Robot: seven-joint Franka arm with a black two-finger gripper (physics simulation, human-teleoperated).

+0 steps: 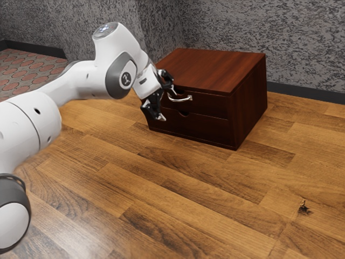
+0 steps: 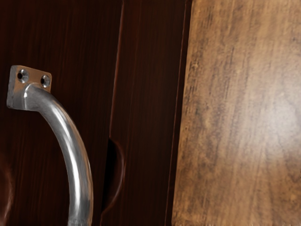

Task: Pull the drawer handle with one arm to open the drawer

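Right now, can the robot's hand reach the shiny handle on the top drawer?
Probably yes. The hand sits right at the metal handle on the upper drawer, and nothing stands between them.

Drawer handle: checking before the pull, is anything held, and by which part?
Nothing is clamped yet; the open gripper straddles the drawer handle near one end.

Plank floor (image 1: 178,205), speckled grey wall (image 1: 302,38), small dark speck (image 1: 304,208)
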